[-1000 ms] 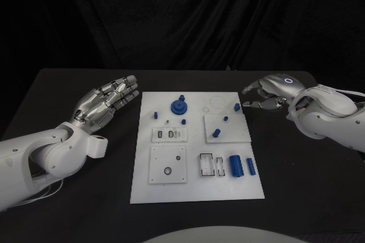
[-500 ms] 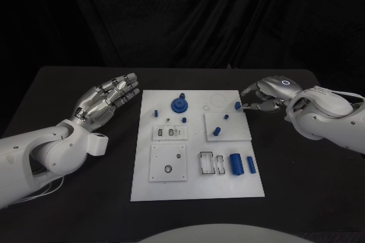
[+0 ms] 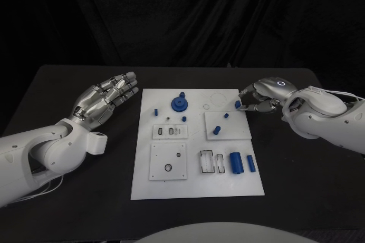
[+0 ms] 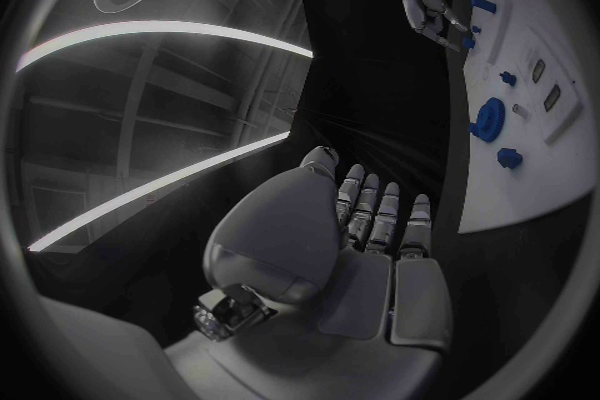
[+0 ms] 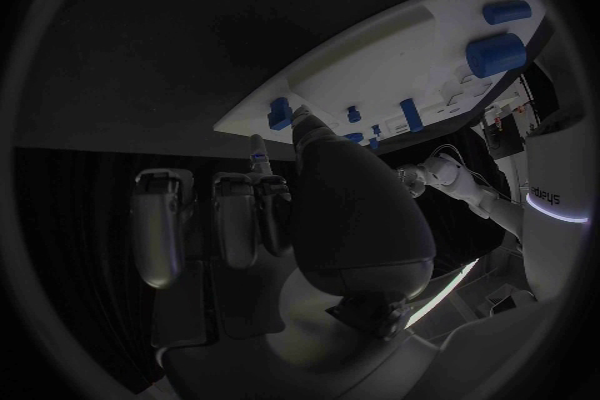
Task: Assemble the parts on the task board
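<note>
Reaching over the board's (image 3: 228, 185) far right edge, your right hand (image 3: 257, 98) touches the small blue peg (image 3: 237, 104) there, though whether it grasps it you cannot tell; your left hand (image 3: 103, 101) hangs released beside the board, probably waiting.

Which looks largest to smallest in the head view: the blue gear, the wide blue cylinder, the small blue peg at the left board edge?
1. wide blue cylinder
2. blue gear, slightly smaller
3. small blue peg

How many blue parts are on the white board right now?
8: gear, peg behind it, peg left of it, peg below, two pegs on the raised plate, two cylinders. A ninth sits at the right hand's fingertips.
</note>
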Controlling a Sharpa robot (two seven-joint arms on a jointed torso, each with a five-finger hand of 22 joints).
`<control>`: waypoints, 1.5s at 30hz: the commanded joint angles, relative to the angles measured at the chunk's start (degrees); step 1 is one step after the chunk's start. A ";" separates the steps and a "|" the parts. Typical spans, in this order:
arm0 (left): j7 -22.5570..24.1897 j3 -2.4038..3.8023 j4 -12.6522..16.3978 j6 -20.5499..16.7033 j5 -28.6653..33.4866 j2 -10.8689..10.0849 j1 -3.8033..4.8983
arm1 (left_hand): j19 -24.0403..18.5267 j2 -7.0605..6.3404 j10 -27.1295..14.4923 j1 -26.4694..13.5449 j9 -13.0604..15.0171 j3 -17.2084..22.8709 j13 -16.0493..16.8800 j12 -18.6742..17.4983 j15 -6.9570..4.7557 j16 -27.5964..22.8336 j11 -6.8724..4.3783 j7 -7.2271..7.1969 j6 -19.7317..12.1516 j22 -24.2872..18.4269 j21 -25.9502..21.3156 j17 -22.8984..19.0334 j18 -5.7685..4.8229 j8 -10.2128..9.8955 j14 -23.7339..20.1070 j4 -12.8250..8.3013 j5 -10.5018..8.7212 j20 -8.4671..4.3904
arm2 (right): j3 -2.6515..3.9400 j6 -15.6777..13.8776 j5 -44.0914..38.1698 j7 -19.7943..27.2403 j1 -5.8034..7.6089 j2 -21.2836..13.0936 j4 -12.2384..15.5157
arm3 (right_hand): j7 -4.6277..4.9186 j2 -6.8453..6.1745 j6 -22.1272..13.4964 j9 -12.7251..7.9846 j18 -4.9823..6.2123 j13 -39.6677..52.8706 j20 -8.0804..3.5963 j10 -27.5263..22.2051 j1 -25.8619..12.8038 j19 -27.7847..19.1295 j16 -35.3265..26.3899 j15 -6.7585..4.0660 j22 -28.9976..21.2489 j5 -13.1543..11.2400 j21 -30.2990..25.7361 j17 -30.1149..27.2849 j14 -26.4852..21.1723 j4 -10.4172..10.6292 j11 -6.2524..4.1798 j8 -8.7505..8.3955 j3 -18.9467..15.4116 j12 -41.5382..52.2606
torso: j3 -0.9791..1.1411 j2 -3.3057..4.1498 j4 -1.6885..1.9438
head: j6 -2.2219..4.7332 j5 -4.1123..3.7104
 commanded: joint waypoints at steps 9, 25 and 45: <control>1.99 0.05 0.06 0.82 0.16 -0.27 -0.07 | -0.03 -0.19 -0.06 0.55 -0.03 0.31 0.00 0.15 0.37 0.23 0.42 0.15 -0.34 0.07 0.12 0.08 0.51 0.16 -0.08 -0.07 0.26 0.35 | 0.04 1.70 -0.14 -1.47 -0.47 0.90 -0.73 | 0.50 0.15 -0.10 0.10 0.31 15.07 0.15 6.08 1.23 3.99 0.17 0.38 14.06 3.29 -0.48 15.10 6.05 -0.12 0.59 0.08 -0.10 0.15 | -0.01 -0.05 0.05 | 0.05 0.08; 1.65 0.05 -0.17 1.09 0.16 -0.09 -0.11 | -0.06 -0.22 -0.10 0.52 -0.03 0.55 0.01 0.18 0.38 0.18 0.43 0.19 -0.41 0.06 0.10 0.06 0.52 0.18 -0.17 -0.07 0.26 0.38 | 0.05 1.99 -0.14 -1.35 -1.01 2.84 -2.82 | 0.55 0.61 0.29 0.33 0.43 15.07 0.26 6.08 1.80 3.71 0.17 0.47 13.91 4.60 -0.89 15.10 6.05 -0.24 0.64 0.38 0.07 0.15 | -0.02 -0.01 0.00 | 0.14 0.17; 1.27 0.05 -0.47 1.39 0.16 0.08 -0.18 | -0.08 -0.24 -0.11 0.51 -0.03 0.59 0.01 0.19 0.38 0.19 0.45 0.20 -0.43 0.05 0.09 0.06 0.52 0.19 -0.16 -0.07 0.24 0.39 | 0.07 -0.20 -0.14 -0.33 -1.73 3.80 -3.57 | 0.30 1.24 3.45 2.10 0.57 15.07 0.24 6.08 2.77 3.39 0.17 0.36 13.73 5.80 -1.41 15.10 6.05 -0.61 0.45 2.45 -0.02 0.15 | -0.03 -0.01 -0.02 | -0.15 0.18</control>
